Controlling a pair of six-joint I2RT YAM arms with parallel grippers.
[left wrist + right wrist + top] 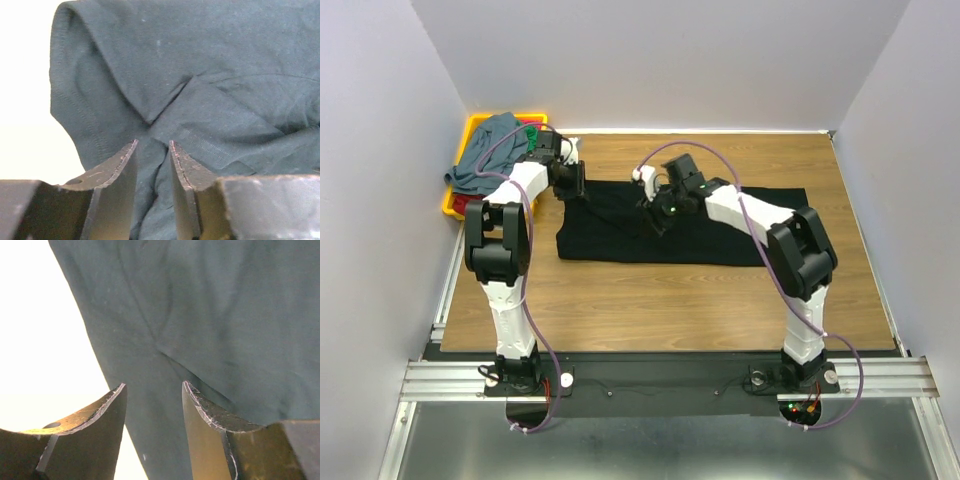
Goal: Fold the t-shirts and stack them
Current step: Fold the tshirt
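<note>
"Left wrist view first: the left hand (pixel 152 150) has its two fingers apart by a narrow gap, poised right at a doubled-over edge of the black t-shirt (pixel 210 75). Cloth shows in the gap, but I read it as lying beyond the fingers and not pinched, though the view is too close to be sure."

"And the other one?"

"The right hand (pixel 152 390) stands wider apart with nothing between its fingers. It hangs over the same dark cloth, close to one of its edges."

"So how far along are we?"

"Early, I judge. In the top external view the black t-shirt lies as a long flat band across the middle of the worktop (pixel 670 300). The left hand is at its left end and the right hand is over the cloth, a little left of its middle. It looks narrowed lengthwise, so it is partly folded, with the crosswise folds left to do. Nothing is stacked on the worktop yet."

"And the rest of the shirts?"

"The grey-blue t-shirt (pixel 485 150) sits crumpled in the yellow tray (pixel 510 118) at the far left corner. A scrap of the green t-shirt (pixel 531 131) and a strip of the red t-shirt (pixel 472 203) show beside it. All three look unfolded."

"Any brand, label or writing?"

"None I can read. The cloth is plain, with no print or tag in view, and the tray and arms show no lettering."
</note>
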